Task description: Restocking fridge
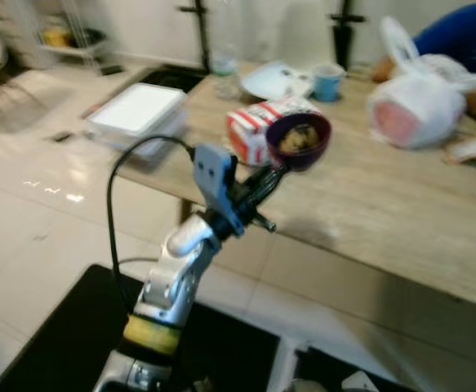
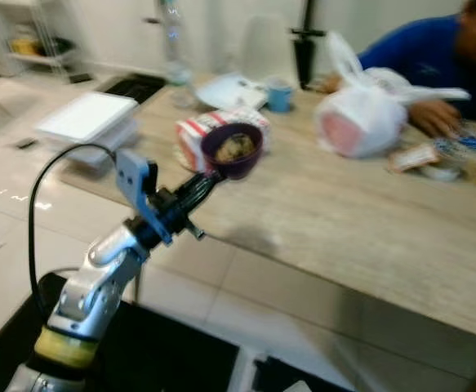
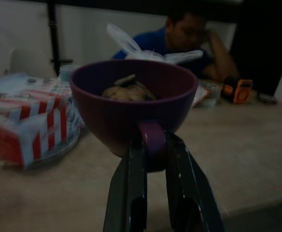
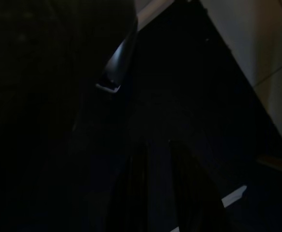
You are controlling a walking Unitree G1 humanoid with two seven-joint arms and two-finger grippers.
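Purple is the cup point(image 1: 300, 140) the left gripper point(image 1: 275, 170) carries, raised above the near edge of the table point(image 1: 401, 220) and level, with some brownish food lying inside. The cup sits straight out ahead of the left arm, at the fingertips, its handle pointing back along the fingers. In the left wrist view the two black fingers point(image 3: 131, 188) are closed nearly together, pinching that handle between them, so the cup hangs from that one narrow hold. I'd guess it could tip if the arm swings fast.

Just behind the cup on the table lies a red-and-white striped box point(image 1: 255, 129); further right sits a white bag point(image 1: 421, 106), and beyond it a person in a blue sleeve point(image 1: 458, 33).

No fridge is visible, so the carry presumably lies ahead. The right arm hangs idle in the dark; its two fingers point(image 4: 136, 193) look set close together.
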